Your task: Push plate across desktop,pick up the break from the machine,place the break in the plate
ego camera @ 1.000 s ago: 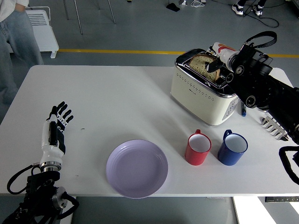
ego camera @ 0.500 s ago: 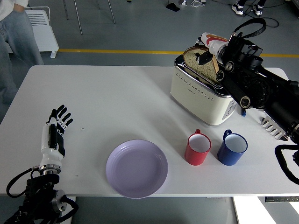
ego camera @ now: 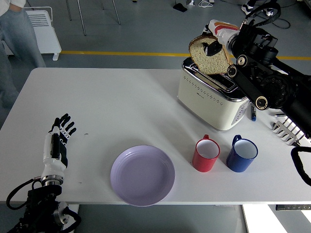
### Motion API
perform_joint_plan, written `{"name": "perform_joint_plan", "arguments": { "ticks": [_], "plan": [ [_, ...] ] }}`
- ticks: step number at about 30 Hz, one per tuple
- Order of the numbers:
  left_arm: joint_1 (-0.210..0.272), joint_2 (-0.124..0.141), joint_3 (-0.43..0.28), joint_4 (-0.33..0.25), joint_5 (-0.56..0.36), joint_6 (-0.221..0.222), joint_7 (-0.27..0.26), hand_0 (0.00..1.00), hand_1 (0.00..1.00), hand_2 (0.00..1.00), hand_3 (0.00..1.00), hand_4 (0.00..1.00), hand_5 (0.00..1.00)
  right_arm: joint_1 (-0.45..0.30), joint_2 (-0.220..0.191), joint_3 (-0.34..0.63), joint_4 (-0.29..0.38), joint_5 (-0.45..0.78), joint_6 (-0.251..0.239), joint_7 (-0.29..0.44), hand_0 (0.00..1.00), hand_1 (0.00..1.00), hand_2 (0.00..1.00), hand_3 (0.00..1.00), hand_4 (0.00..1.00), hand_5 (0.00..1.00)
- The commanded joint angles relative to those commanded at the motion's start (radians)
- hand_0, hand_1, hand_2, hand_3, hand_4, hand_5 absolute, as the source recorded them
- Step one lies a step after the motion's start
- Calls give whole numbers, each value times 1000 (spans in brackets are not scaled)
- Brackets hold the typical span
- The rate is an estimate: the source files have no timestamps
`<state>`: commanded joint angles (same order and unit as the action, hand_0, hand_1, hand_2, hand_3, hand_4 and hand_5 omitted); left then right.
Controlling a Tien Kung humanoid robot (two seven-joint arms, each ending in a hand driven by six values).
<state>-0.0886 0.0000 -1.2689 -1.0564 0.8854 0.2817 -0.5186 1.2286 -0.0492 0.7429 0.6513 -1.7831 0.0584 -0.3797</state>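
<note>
Above the cream toaster at the table's far right, the right hand pinches a slice of bread between its fingers and holds it clear of the slot. A second ago the slice sat deep in the toaster with the upper part of its face showing; half a second ago it was partly raised; now its lower edge hangs free just over the chrome top. That means the pick-up from the machine looks done, and the carry to the plate is what remains.

The lilac plate lies empty near the table's front edge, well apart from the toaster, with a red mug and a blue mug standing to the right of the plate. The hand's route down to the plate probably passes left of those mugs, over clear table.

The left hand rests at the near left of the table, fingers spread and holding nothing, slightly drawn back toward the edge compared with before.
</note>
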Motion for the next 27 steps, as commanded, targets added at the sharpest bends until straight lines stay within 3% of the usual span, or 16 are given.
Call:
{"name": "perform_joint_plan", "arguments": {
  "ticks": [14,23,27],
  "plan": [
    [-9,0,-5,1,1,0,-2,760,817,876,810,584,998,14,-21,24,30,-14,-32,6,463,440,455,477,230,26],
    [-12,0,-9,1,1,0,-2,760,818,876,811,585,998,10,-46,63,112,23,-56,-1,459,438,453,471,205,34],
    [-11,0,-11,1,1,0,-2,760,818,876,810,585,998,-4,-65,54,177,123,-76,-23,458,436,451,469,196,32]
  ]
}}
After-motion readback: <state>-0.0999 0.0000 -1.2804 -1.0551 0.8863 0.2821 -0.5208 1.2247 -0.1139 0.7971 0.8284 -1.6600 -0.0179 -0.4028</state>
